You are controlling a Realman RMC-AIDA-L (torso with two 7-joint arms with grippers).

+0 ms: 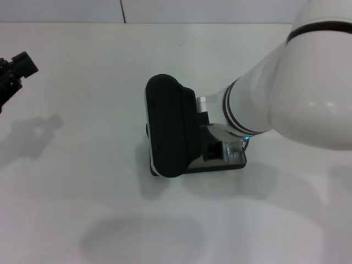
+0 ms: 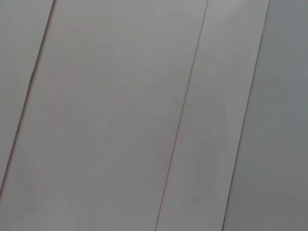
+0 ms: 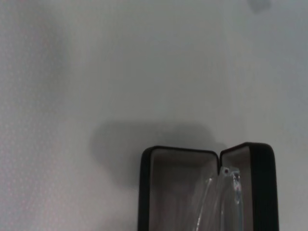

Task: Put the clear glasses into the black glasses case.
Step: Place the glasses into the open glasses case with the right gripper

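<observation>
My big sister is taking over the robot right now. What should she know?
Left gripper: parked at the table's far left edge, away from the job.
Right gripper: hidden under its arm, down over the black glasses case.
The case stands open mid-table, lid up.
The clear glasses show inside the case's grey lining, against the hinge side; whether they are let go cannot be seen.
Left to do: check they lie fully in, then lift the right arm away.
</observation>
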